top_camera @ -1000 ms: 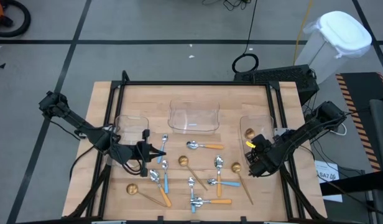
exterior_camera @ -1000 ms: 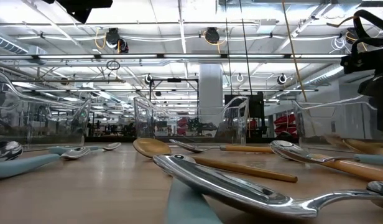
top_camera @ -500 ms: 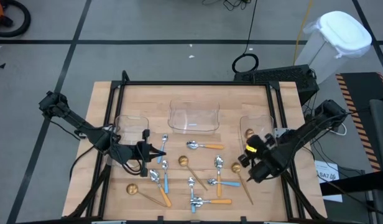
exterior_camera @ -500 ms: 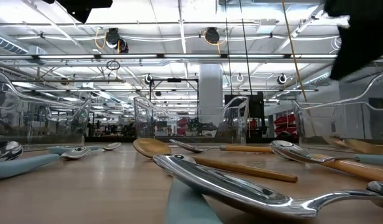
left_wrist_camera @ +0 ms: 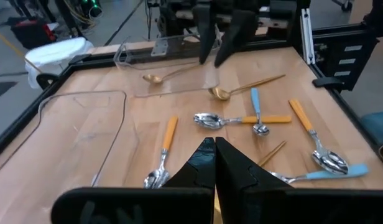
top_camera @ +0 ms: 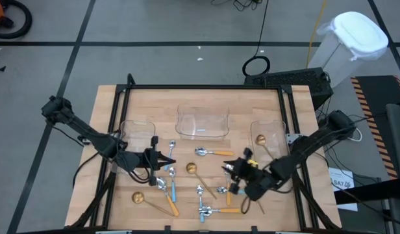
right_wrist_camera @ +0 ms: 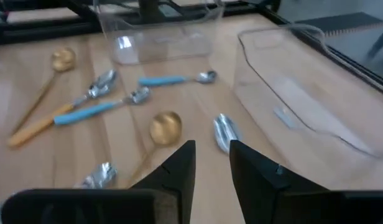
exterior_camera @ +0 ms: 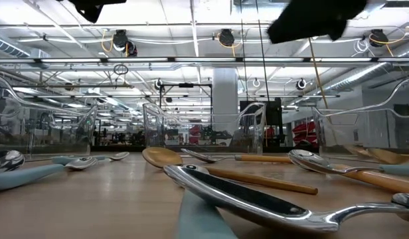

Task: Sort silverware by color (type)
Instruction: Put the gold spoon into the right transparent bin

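Bright overhead lighting; right wrist view blurred.

The high view looks straight down on the whole table (top_camera: 200, 117), well above it. The low view sits at tabletop height, very near a blue-handled spoon (exterior_camera: 257, 202), facing level toward 12 o'clock into the room. Each wrist view looks obliquely down across the board from close above it. All views share the spoon-strewn middle.
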